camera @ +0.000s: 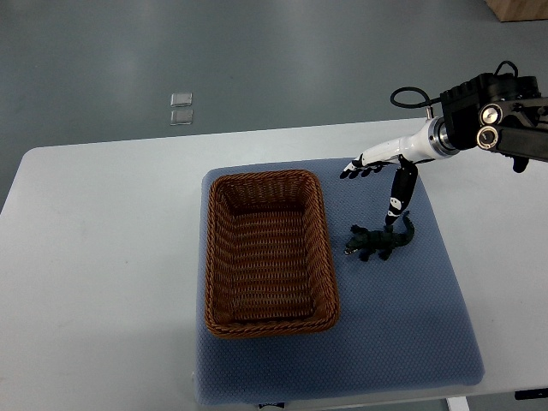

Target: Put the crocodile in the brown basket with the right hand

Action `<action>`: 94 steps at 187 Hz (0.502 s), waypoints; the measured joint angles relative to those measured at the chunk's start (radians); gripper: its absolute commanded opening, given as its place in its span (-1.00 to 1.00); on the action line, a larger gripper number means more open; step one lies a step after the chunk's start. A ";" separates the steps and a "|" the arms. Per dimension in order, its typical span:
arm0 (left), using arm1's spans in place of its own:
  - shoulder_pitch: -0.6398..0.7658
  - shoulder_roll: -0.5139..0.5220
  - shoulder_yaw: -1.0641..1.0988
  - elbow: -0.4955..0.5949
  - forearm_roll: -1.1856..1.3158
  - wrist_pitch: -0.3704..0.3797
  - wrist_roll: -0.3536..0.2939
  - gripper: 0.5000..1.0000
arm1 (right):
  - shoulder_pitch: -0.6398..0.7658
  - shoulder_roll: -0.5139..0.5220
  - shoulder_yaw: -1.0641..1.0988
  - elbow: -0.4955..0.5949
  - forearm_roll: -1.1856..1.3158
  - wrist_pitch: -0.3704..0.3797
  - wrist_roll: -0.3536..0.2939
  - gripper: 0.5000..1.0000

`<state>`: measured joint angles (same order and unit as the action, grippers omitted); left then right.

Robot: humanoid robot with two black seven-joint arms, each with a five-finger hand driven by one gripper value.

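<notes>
A small dark green toy crocodile (379, 242) lies on the blue mat (402, 325), just right of the brown wicker basket (224, 257), which holds nothing. My right hand (377, 175) reaches in from the right edge and hovers just above and behind the crocodile. Its fingers (355, 169) are spread toward the left and its thumb (398, 199) points down near the crocodile's tail. It holds nothing. The left arm does not show.
The mat lies on a white table (103, 257). Two small clear square items (181, 109) lie on the grey floor beyond the table's far edge. A wooden corner (518, 8) shows at top right.
</notes>
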<state>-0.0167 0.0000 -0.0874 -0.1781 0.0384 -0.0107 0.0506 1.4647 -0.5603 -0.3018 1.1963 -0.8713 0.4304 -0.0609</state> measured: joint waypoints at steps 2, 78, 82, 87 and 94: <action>0.000 0.000 0.000 0.000 0.000 0.000 0.000 1.00 | 0.000 0.001 -0.001 0.000 0.000 0.000 0.001 0.85; 0.000 0.000 -0.001 0.001 0.000 -0.002 0.000 1.00 | -0.017 0.003 -0.041 0.008 -0.021 0.001 0.007 0.84; 0.000 0.000 -0.001 0.001 0.000 -0.002 0.000 1.00 | -0.019 0.003 -0.042 0.009 -0.021 0.001 0.007 0.84; 0.000 0.000 -0.001 0.001 0.000 -0.002 0.000 1.00 | -0.022 0.003 -0.042 0.009 -0.021 0.001 0.007 0.83; 0.000 0.000 -0.002 0.002 0.000 -0.002 0.000 1.00 | -0.026 0.002 -0.042 0.009 -0.022 0.001 0.007 0.82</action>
<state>-0.0162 0.0000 -0.0889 -0.1765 0.0380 -0.0124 0.0506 1.4390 -0.5588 -0.3436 1.2055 -0.8936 0.4311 -0.0537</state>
